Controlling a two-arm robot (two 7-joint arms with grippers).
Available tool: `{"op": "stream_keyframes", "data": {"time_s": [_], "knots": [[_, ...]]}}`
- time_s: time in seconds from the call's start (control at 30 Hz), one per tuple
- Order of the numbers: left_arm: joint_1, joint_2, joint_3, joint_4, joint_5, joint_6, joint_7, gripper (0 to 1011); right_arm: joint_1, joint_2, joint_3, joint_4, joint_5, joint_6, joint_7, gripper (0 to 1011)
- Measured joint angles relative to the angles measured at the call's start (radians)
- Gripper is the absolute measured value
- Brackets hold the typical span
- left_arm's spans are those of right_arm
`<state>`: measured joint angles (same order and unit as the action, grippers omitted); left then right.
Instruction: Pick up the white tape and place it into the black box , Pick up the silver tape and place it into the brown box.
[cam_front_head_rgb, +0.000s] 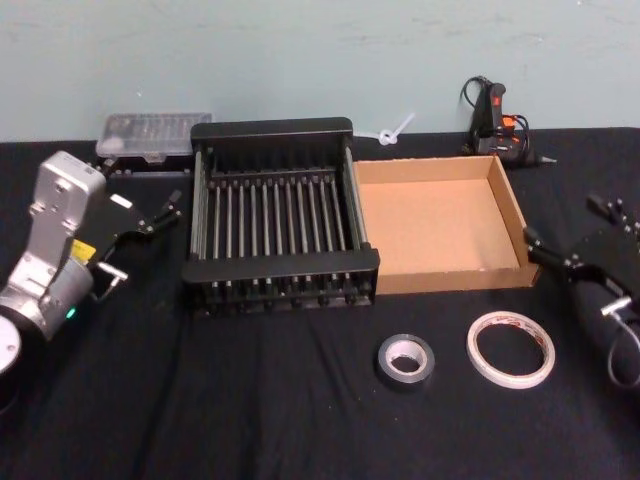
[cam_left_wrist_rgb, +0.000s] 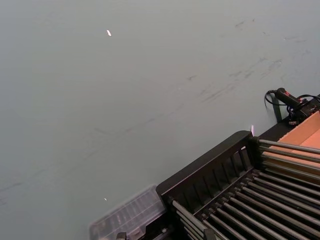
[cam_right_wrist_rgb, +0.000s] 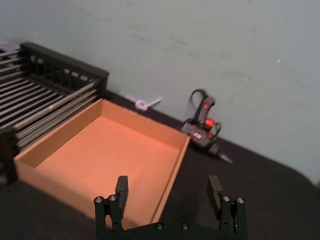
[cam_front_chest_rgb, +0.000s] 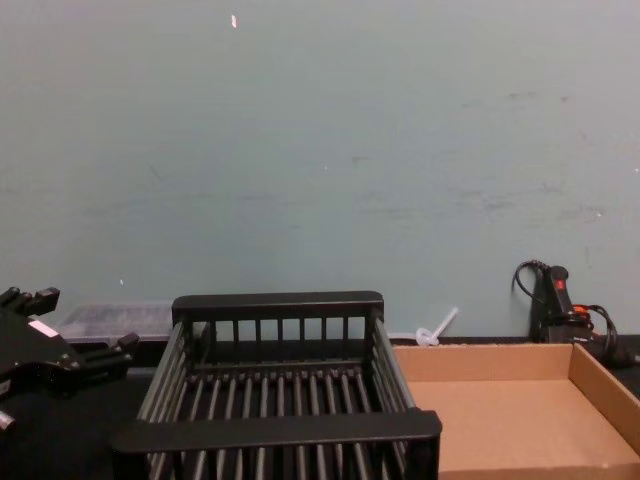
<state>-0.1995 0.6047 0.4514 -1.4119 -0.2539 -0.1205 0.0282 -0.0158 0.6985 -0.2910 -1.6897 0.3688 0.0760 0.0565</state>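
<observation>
We take the brown box (cam_front_head_rgb: 440, 225) as our landmark: both tapes lie flat on the table (cam_front_head_rgb: 250, 400) in front of it, the white tape (cam_front_head_rgb: 511, 348) off its front right corner and the silver tape (cam_front_head_rgb: 406, 360) just left of that, toward the black box (cam_front_head_rgb: 275, 215). Our right tool (cam_front_head_rgb: 566, 255) hovers beside the brown box's right wall, fingers spread wide and empty, clearly nearer both rolls. Our left tool (cam_front_head_rgb: 135, 225) sits parked beyond the black box; it is fully open.
</observation>
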Motion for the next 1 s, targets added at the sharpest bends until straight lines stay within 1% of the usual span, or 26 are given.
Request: {"op": "stream_keyframes", "data": {"time_s": [0.03, 0.17, 0.27, 0.3, 0.43, 0.6, 0.7, 1.0], "knots": [[0.000, 0.000, 0.000, 0.000, 0.000, 0.000, 0.000, 1001, -0.018, 0.004, 0.006, -0.018, 0.010, 0.025, 0.011, 1002], [0.000, 0.000, 0.000, 0.000, 0.000, 0.000, 0.000, 1001, -0.038, 0.008, 0.015, -0.039, 0.023, 0.058, 0.026, 1002], [0.000, 0.000, 0.000, 0.000, 0.000, 0.000, 0.000, 1001, -0.058, 0.012, 0.026, -0.054, 0.040, 0.101, 0.045, 1002], [0.000, 0.000, 0.000, 0.000, 0.000, 0.000, 0.000, 1001, -0.058, 0.012, 0.026, -0.054, 0.040, 0.101, 0.045, 1003], [0.000, 0.000, 0.000, 0.000, 0.000, 0.000, 0.000, 1001, -0.085, 0.024, 0.041, -0.071, 0.056, 0.139, 0.071, 1002], [0.000, 0.000, 0.000, 0.000, 0.000, 0.000, 0.000, 1001, -0.111, 0.033, 0.051, -0.081, 0.058, 0.168, 0.096, 1002], [0.000, 0.000, 0.000, 0.000, 0.000, 0.000, 0.000, 1001, -0.117, 0.033, 0.053, -0.080, 0.058, 0.180, 0.104, 1002], [0.000, 0.000, 0.000, 0.000, 0.000, 0.000, 0.000, 1001, -0.125, 0.013, 0.054, -0.060, 0.055, 0.217, 0.134, 1002]]}}
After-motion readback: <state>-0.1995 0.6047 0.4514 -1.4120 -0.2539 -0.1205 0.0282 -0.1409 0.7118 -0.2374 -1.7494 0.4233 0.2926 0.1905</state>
